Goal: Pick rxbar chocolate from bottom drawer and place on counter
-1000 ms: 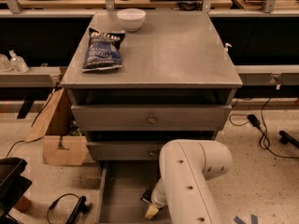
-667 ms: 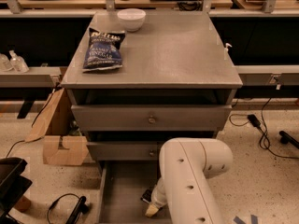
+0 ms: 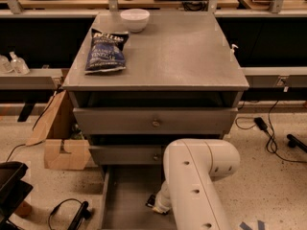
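Note:
The bottom drawer (image 3: 125, 200) is pulled open at the foot of the grey cabinet, its plain grey floor showing. My white arm reaches down into it, and my gripper (image 3: 156, 204) sits low in the drawer at the arm's lower end, mostly hidden behind the arm. A small dark corner (image 3: 150, 202) shows beside the gripper; I cannot tell whether it is the rxbar chocolate. The counter (image 3: 182, 51) is the broad grey cabinet top above.
A blue chip bag (image 3: 106, 51) and a white bowl (image 3: 134, 19) lie on the counter's back left. Two upper drawers with knobs (image 3: 156, 123) are shut. A cardboard box (image 3: 62, 143) stands left of the cabinet. Cables lie on the floor at both sides.

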Tool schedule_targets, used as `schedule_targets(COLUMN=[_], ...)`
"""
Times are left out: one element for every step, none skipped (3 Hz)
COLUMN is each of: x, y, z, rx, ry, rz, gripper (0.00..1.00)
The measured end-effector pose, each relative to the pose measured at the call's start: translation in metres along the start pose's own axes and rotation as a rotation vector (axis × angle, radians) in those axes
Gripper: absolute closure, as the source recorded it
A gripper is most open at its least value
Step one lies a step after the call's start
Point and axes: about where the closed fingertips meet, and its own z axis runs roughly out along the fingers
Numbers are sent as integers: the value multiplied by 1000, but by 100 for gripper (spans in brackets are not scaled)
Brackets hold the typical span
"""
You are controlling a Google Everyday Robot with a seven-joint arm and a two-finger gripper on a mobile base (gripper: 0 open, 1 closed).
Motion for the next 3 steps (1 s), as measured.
schedule_targets(x=[-1,-14,-41], y=[0,12,26], z=[-1,-26,-84], rx=[1,23,36], ry=[1,19,16], rz=[-1,-34,-73], gripper=[100,100,100])
